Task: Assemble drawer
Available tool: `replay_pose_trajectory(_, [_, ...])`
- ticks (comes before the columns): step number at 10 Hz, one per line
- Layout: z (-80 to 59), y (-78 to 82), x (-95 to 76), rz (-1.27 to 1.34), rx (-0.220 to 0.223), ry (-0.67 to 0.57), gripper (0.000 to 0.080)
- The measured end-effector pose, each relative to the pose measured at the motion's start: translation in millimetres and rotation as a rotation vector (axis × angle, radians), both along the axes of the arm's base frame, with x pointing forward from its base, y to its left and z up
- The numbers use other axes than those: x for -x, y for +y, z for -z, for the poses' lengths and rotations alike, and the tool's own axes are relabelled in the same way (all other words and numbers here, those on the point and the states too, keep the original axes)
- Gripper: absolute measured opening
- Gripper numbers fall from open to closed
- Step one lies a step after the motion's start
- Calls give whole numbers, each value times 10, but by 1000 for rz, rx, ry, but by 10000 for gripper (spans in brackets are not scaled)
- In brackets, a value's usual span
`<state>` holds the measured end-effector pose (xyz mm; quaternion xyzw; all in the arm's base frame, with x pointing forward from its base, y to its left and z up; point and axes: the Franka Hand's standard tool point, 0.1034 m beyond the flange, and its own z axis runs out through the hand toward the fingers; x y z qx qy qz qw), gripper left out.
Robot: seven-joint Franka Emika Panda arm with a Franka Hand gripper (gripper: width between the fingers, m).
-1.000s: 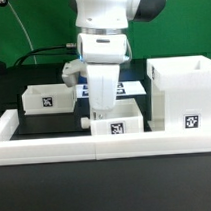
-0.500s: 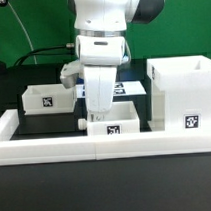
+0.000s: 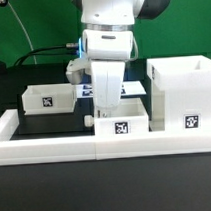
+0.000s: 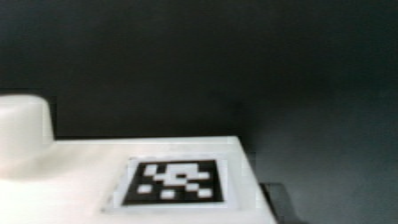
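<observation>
The drawer's tall white case (image 3: 183, 93) stands at the exterior view's right, with a tag low on its front. One small knobbed tray (image 3: 122, 120) sits in the middle against the low border wall. My gripper (image 3: 111, 99) reaches down into it and is shut on its wall, fingertips hidden by the tray. In the wrist view the tray's tagged face (image 4: 178, 182) fills the lower part, with its round knob (image 4: 22, 135) beside it and one dark finger (image 4: 276, 196) at its edge. The second tray (image 3: 45, 97) sits at the exterior view's left.
A low white border wall (image 3: 56, 146) runs along the front and turns back at the left. The marker board (image 3: 136, 88) lies flat behind the arm. The black table mat (image 3: 49, 121) shows between the two trays.
My gripper and the middle tray have shifted together toward the exterior view's right, closer to the tall case. The left tray and the case have not moved.
</observation>
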<state>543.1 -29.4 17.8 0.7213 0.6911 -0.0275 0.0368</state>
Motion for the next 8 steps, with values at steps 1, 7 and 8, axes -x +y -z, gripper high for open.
replay_pose_trajectory(1, [10,-17,10,3,0,2,44])
replay_pose_trajectory(7, [-5,63,22,-9,12,53,44])
replay_pose_trajectory(8, [0,46,49,-5,15,76,44])
